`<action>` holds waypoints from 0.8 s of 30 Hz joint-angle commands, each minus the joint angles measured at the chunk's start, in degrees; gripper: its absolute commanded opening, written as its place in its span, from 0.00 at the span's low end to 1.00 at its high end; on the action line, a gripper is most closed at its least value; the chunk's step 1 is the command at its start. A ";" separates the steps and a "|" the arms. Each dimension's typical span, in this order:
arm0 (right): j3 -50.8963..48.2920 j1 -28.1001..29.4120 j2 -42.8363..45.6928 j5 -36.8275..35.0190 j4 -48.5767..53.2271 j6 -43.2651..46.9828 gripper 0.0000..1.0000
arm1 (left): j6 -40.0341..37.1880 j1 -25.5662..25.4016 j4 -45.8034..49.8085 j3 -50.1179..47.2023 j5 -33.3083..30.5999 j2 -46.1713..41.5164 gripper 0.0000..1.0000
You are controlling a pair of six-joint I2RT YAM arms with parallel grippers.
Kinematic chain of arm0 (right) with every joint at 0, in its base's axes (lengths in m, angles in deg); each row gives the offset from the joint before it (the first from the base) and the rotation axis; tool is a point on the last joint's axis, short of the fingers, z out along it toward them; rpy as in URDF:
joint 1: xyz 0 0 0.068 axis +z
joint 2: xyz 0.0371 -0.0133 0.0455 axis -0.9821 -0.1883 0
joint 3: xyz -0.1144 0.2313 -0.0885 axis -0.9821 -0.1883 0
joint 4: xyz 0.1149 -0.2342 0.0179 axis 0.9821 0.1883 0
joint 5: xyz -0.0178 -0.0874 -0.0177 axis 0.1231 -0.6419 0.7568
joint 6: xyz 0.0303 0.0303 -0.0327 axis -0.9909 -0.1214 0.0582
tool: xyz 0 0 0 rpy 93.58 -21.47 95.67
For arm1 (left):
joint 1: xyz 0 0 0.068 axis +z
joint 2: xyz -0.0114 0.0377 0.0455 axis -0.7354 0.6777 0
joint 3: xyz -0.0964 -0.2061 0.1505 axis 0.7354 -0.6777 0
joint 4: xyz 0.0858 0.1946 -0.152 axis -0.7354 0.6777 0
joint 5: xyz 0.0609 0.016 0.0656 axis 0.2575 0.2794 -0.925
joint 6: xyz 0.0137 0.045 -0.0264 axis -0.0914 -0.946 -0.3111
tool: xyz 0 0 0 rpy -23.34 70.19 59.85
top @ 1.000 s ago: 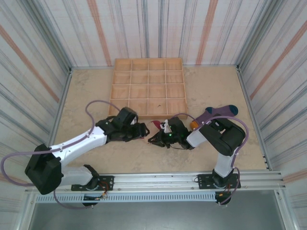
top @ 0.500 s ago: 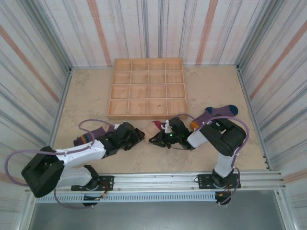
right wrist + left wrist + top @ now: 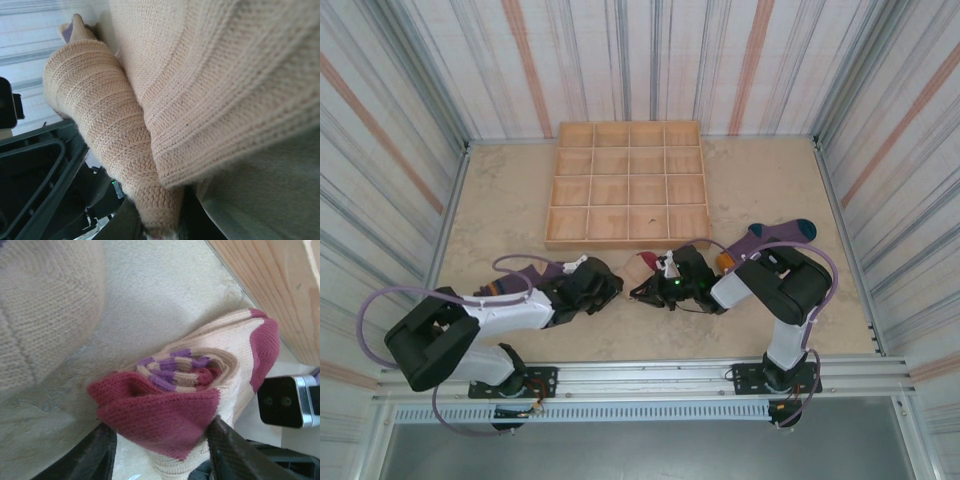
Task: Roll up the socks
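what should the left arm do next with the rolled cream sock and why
Probably close the left pincer onto the cream sock. The roll sits between its fingers with a maroon flap loose in front, and the right pincer is shut on its cream fabric, so a grip should keep it from unwinding.

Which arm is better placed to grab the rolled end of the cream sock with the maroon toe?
Left. The left gripper straddles the rolled end of the cream sock, a finger on either side. The right gripper is shut on the same sock's plain fabric, so it looks occupied.
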 commanded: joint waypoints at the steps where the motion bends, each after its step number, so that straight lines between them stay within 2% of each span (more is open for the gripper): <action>1: -3.61 -0.31 -3.91 -5.89 14.57 -2.10 0.00 | 1.41 -0.11 0.84 0.21 -3.74 1.65 0.41; 5: -3.46 -0.23 -2.06 -6.94 13.83 1.19 0.00 | 0.59 0.82 2.13 1.20 -1.78 2.76 0.22; 7: -2.16 0.00 -0.38 -7.54 16.63 4.50 0.05 | -0.48 1.20 4.30 2.20 -1.15 2.86 0.13; 9: -0.50 0.59 1.95 -8.57 20.56 8.96 0.15 | -1.66 1.70 6.51 3.22 -0.49 2.61 0.06; 13: 1.58 2.80 9.33 -13.50 28.87 15.94 0.39 | -4.50 2.43 13.22 5.79 -0.10 0.24 0.04; 17: 4.92 7.05 18.76 -24.47 41.05 24.65 0.63 | -7.42 3.87 19.73 8.02 1.06 -2.53 0.02; 20: 6.68 10.30 23.92 -31.77 46.31 30.81 0.70 | -9.65 4.96 23.17 9.67 2.80 -3.36 0.02; 24: 9.28 17.37 27.17 -43.34 50.57 41.32 0.71 | -10.57 5.70 24.38 10.50 5.70 -3.16 0.03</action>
